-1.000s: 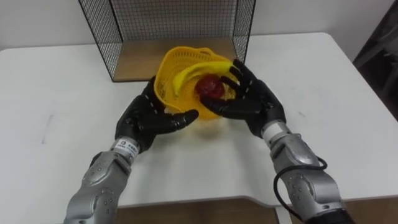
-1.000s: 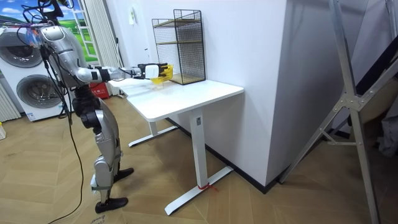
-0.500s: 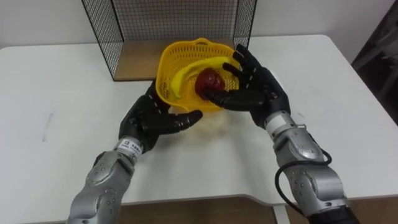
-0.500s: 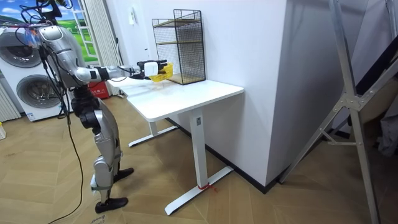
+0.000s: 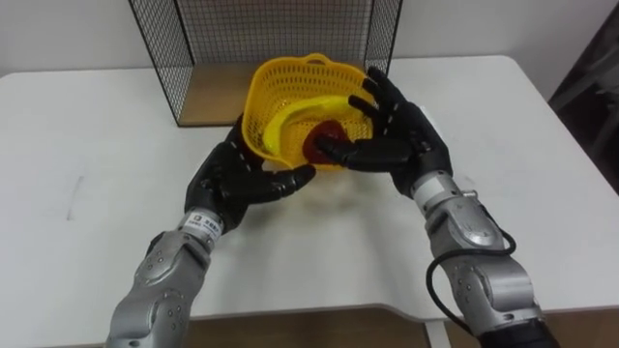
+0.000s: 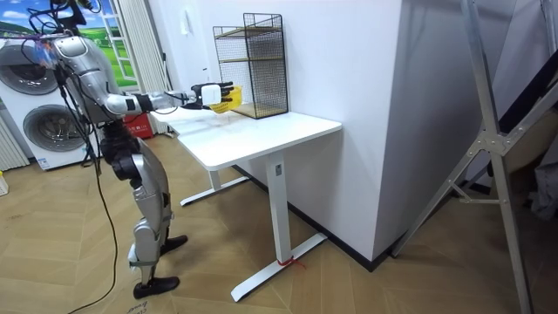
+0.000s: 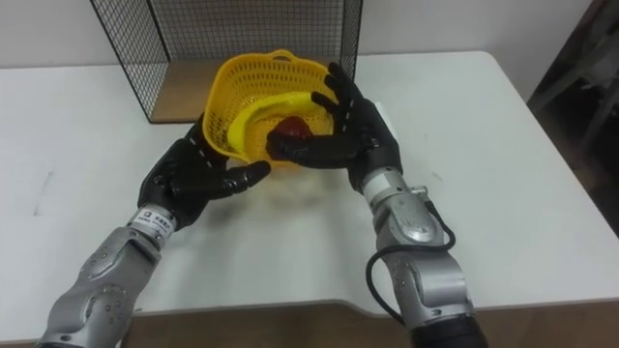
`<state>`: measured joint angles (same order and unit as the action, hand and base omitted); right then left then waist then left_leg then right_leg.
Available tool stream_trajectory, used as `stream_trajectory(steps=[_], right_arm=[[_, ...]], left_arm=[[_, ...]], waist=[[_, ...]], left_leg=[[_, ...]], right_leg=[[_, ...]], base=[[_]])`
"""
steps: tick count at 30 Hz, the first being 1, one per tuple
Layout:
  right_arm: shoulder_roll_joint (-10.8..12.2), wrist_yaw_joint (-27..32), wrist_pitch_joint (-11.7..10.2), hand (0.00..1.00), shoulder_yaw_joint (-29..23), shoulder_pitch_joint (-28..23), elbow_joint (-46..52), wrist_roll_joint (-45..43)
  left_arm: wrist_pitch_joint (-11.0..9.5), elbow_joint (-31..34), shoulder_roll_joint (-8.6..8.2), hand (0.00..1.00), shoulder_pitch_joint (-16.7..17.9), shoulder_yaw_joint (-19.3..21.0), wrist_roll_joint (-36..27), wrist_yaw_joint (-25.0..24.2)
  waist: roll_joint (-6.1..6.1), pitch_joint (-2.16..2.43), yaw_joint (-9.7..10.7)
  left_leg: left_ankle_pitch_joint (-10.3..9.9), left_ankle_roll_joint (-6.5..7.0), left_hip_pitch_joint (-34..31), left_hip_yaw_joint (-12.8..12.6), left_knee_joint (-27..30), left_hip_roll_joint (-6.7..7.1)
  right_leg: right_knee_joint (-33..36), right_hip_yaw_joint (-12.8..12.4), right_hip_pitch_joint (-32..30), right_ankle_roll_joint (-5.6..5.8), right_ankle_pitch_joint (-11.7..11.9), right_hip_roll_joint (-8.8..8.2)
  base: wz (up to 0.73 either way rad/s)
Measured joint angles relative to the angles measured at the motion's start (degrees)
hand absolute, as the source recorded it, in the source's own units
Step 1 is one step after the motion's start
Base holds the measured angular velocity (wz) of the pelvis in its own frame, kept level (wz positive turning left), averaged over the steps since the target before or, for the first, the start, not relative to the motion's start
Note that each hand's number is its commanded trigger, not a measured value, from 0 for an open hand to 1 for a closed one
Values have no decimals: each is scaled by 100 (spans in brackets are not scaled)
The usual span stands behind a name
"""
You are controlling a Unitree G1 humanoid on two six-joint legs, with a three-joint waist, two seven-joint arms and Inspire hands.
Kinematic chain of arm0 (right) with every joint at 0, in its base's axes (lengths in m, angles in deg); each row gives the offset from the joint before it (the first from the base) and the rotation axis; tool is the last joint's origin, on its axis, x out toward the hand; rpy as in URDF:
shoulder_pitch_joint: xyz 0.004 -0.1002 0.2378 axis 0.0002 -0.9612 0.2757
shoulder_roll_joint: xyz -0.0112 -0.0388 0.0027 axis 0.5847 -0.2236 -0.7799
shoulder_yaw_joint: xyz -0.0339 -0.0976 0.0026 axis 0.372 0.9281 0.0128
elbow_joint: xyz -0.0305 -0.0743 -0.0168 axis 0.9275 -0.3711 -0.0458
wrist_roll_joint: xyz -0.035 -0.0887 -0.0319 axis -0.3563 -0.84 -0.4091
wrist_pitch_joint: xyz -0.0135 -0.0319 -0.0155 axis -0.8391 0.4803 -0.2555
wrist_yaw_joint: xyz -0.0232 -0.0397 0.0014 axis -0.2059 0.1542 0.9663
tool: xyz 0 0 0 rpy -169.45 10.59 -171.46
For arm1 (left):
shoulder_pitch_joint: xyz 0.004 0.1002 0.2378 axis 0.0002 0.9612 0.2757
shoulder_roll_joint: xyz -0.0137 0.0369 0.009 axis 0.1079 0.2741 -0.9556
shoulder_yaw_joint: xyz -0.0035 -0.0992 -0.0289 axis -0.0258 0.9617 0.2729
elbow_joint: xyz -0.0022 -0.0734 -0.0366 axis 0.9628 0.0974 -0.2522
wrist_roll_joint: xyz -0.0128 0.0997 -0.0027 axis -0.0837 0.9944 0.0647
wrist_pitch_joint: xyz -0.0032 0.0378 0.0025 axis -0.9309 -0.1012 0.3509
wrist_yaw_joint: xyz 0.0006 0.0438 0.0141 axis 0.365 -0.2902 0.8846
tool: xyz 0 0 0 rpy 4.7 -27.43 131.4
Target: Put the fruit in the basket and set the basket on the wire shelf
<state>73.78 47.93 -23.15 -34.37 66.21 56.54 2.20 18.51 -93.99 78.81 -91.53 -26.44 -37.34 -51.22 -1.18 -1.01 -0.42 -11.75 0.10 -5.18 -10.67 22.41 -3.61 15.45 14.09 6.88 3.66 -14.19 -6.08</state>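
Basket of yellow plastic mesh (image 5: pixel 290 87), tilted, apparently just clear of the white worktop (image 5: pixel 97 145), pressed between the left hand (image 5: pixel 237 179) and right hand (image 5: pixel 401 135), the right with fingers spread, the left with fingers curled under it. Yellow banana (image 5: pixel 290 121) and round red fruit (image 5: pixel 324 135) inside. Black wire shelf (image 5: pixel 271 29) straight ahead, near.
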Motion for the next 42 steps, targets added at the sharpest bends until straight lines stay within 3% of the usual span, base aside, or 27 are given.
stream_trajectory(steps=[5,7,12,14,15,16,17,18,19,21,25,28,30,32,33,34,36,38,39,41,42], right_arm=[[-23,-169,-10,0,12,-99,-79,9],[-14,-231,-10,0,18,-121,-145,13],[-33,-265,-11,0,68,-122,-258,42],[-28,-265,-12,0,110,-101,-262,43],[-22,-265,-12,0,112,-100,-271,44],[-61,-264,-13,0,108,-94,-278,45],[-134,-261,-15,0,101,-76,-278,46],[-159,-261,-12,0,106,-83,-283,40],[-142,-269,13,0,160,-87,-294,42],[-144,-317,13,0,185,-61,-244,50],[-146,-323,12,0,201,-50,-215,61],[-144,-323,10,0,196,48,-215,66],[-147,-321,6,0,201,138,-215,59],[-159,-304,-12,0,199,147,-215,63],[-166,-300,-27,0,192,157,-215,63],[-177,-270,-81,0,173,159,-216,58],[-180,-256,-122,0,174,158,-226,66],[-172,-256,-135,0,182,153,-261,55],[-174,-256,-138,0,181,153,-260,43],[-174,-248,-244,0,186,152,-287,86],[-177,-248,-244,0,179,151,-299,84]], left_arm=[[-1,-20,62,0,70,3,55,-1],[0,-28,92,0,106,7,59,-6],[41,-35,140,0,105,15,62,-6],[42,-22,183,0,102,42,61,-6],[42,-22,188,0,105,47,61,-6],[43,-6,180,0,94,49,61,-6],[41,61,154,0,95,36,63,-5],[41,76,158,0,99,33,68,-5],[40,77,203,0,102,39,80,-5],[36,98,245,0,63,92,87,-5],[46,120,261,0,60,107,77,-6],[39,132,260,0,44,110,76,-6],[39,131,263,0,18,106,66,-5],[37,135,278,0,14,111,41,-6],[35,136,266,0,1,108,42,-5],[35,140,247,0,-33,87,42,-5],[36,140,244,0,-38,64,37,-2],[34,140,262,0,-81,56,31,-1],[33,140,261,0,-94,57,31,3],[2,139,259,0,-128,22,34,86],[-7,140,260,0,-128,-11,36,112]], waist=[[2,-24,-183],[2,-24,-223],[-50,-13,-303],[-112,-19,-328],[-150,-39,-344],[-210,-7,-359],[-224,-6,-395],[-230,-6,-459],[-356,55,-509],[-434,66,-439],[-387,50,-375],[-317,12,-285],[-308,3,-225],[-296,-1,-132],[-286,2,-117],[-291,-6,-65],[-313,-11,-52],[-292,-19,-62],[-269,-21,-69],[-186,-84,-137],[-174,-87,-133]], left_leg=[[-473,-126,-133,-57,938,-312],[-545,-181,-204,-34,1114,-376],[-437,-278,-359,-36,1299,-431],[-228,-214,-593,-19,1573,-460],[-215,-212,-667,-17,1610,-434],[-153,-234,-762,-4,1084,-268],[245,-162,-873,4,516,-162],[535,-91,-886,-8,427,-126],[544,-114,-769,1,322,-57],[540,-96,-754,13,301,-1],[365,-36,-817,17,534,38],[236,21,-853,19,709,58],[182,70,-890,-10,770,153],[48,209,-875,-89,798,260],[-26,209,-844,-98,785,293],[-184,221,-814,-102,789,355],[-301,350,-764,-126,888,555],[-430,495,-604,-172,946,741],[-451,527,-577,-172,939,749],[-524,606,-381,-121,779,746],[-534,623,-341,-100,734,737]], right_leg=[[934,12,-190,-137,-622,31],[1239,-21,-307,-197,-834,47],[1656,-100,-573,-351,-1079,-18],[1610,-157,-509,-414,-1073,-26],[1588,-169,-495,-417,-1071,-49],[1548,-172,-501,-413,-1069,-112],[1530,-185,-513,-398,-1075,-148],[1522,-236,-509,-385,-1082,-161],[1416,-297,-481,-330,-1082,-211],[1180,-298,-436,-256,-995,-212],[927,-255,-245,-192,-920,-258],[967,-241,-198,-163,-935,-302],[1056,-267,-195,-115,-962,-362],[1493,-392,-305,-67,-988,-493],[1761,-399,-414,-42,-1002,-551],[2353,-399,-638,-4,-1023,-715],[3115,-552,-929,130,-913,-1001],[3645,-631,-1091,123,-614,-1184],[3685,-628,-1095,127,-522,-1187],[3811,-626,-1124,106,-8,-1150],[3838,-632,-1154,106,41,-1126]], base=[[-15],[-4],[-1],[-5],[4],[0],[-16],[-38],[-23],[-3],[0],[5],[9],[22],[30],[34],[27],[12],[6],[0],[-6]])
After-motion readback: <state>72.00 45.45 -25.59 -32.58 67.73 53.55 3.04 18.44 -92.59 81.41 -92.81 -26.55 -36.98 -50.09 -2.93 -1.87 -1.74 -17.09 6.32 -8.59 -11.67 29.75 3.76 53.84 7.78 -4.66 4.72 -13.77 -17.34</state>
